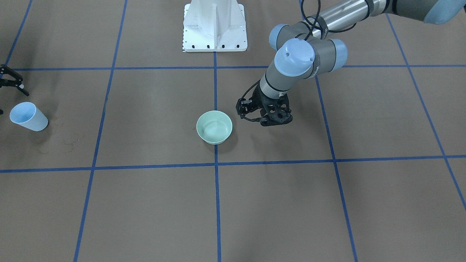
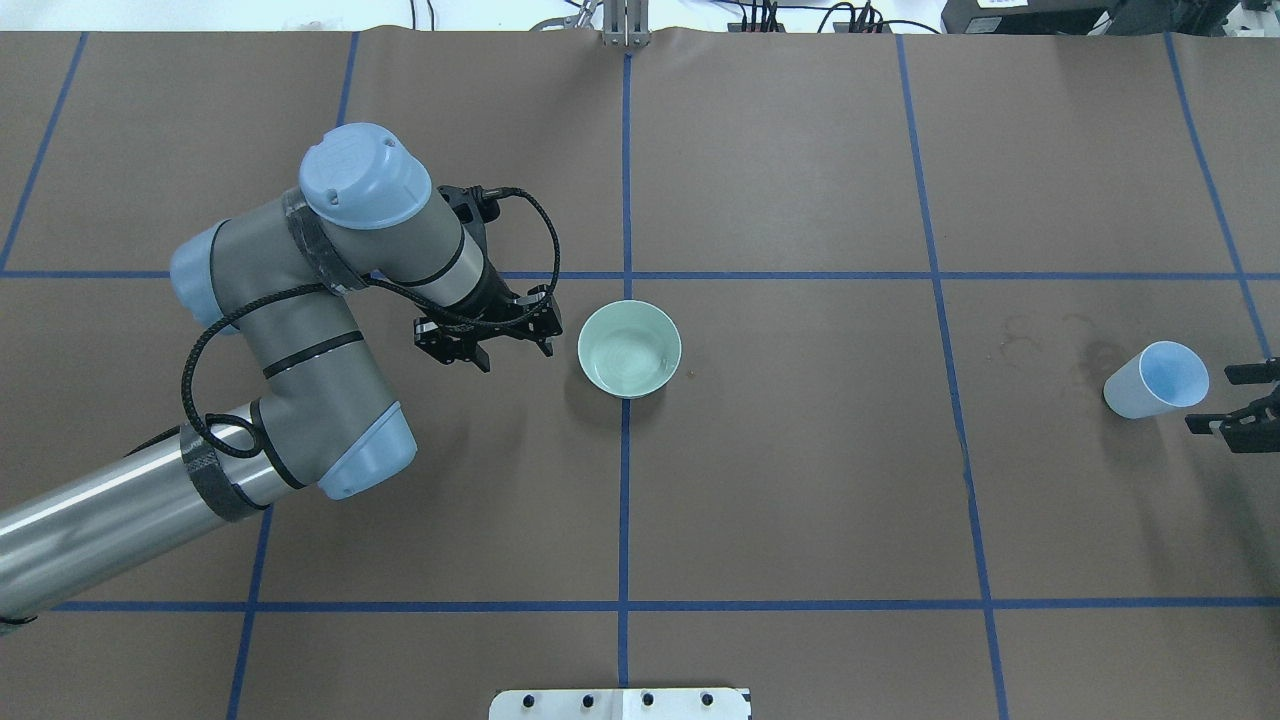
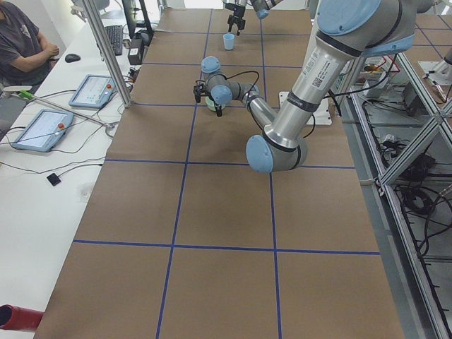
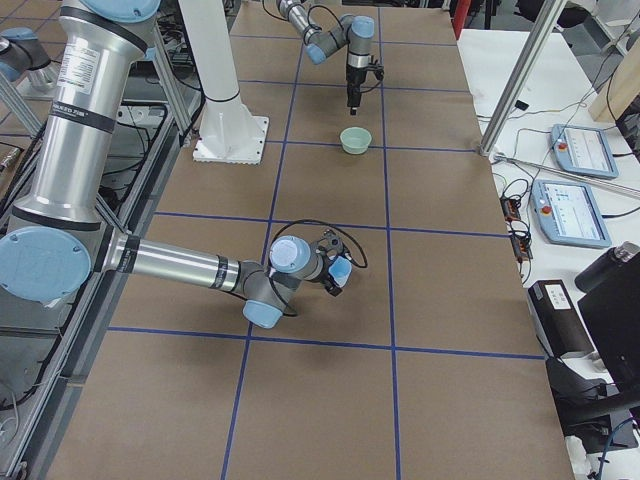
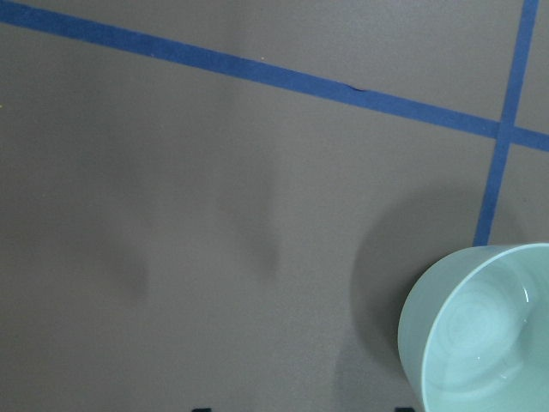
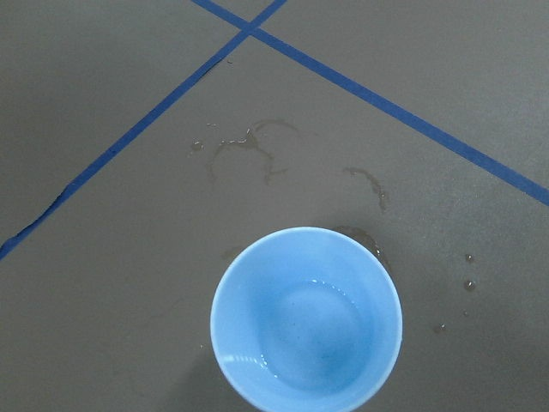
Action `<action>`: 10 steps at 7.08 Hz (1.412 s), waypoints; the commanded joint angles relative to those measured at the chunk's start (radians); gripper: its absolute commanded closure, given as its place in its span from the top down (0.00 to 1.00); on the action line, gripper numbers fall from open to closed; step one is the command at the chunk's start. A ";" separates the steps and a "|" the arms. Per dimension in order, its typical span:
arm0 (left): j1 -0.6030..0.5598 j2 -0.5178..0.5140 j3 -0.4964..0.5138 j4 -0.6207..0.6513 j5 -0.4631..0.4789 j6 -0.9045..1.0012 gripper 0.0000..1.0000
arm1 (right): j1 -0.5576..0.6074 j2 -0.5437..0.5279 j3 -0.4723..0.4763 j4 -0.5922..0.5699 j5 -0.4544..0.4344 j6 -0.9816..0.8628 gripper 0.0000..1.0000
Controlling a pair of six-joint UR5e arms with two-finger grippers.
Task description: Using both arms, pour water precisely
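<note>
A pale blue cup (image 2: 1155, 380) stands upright near the table's right end; it also shows in the front view (image 1: 28, 116). The right wrist view looks down into the cup (image 6: 305, 319), where a little water (image 6: 330, 290) shows as glints. My right gripper (image 2: 1235, 398) is open and empty just beside the cup, not touching it. A pale green bowl (image 2: 629, 348) stands at the table's middle. My left gripper (image 2: 500, 345) is open and empty, hovering just left of the bowl. The left wrist view shows the bowl (image 5: 480, 326) at its lower right.
Spilled drops and wet rings (image 6: 249, 142) mark the brown paper near the cup. Blue tape lines (image 2: 625, 500) divide the table into squares. The white pedestal (image 1: 214, 27) stands at the robot's edge. Tablets and cables (image 3: 42, 127) lie on a side bench.
</note>
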 commanded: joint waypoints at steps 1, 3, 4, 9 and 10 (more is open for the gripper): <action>0.000 0.000 0.003 0.000 0.000 0.002 0.77 | -0.055 0.002 -0.001 0.001 -0.082 0.027 0.99; 0.000 0.000 0.006 0.000 0.000 0.002 0.77 | -0.080 0.015 -0.005 0.007 -0.093 0.089 0.97; 0.000 0.000 0.006 0.000 0.000 0.002 0.77 | -0.088 0.016 -0.014 0.042 -0.119 0.096 0.96; 0.000 0.003 -0.001 0.000 0.000 0.000 0.77 | -0.117 0.017 -0.071 0.161 -0.212 0.137 0.95; 0.000 0.003 -0.003 0.000 0.000 0.000 0.77 | -0.129 0.017 -0.071 0.194 -0.225 0.175 0.95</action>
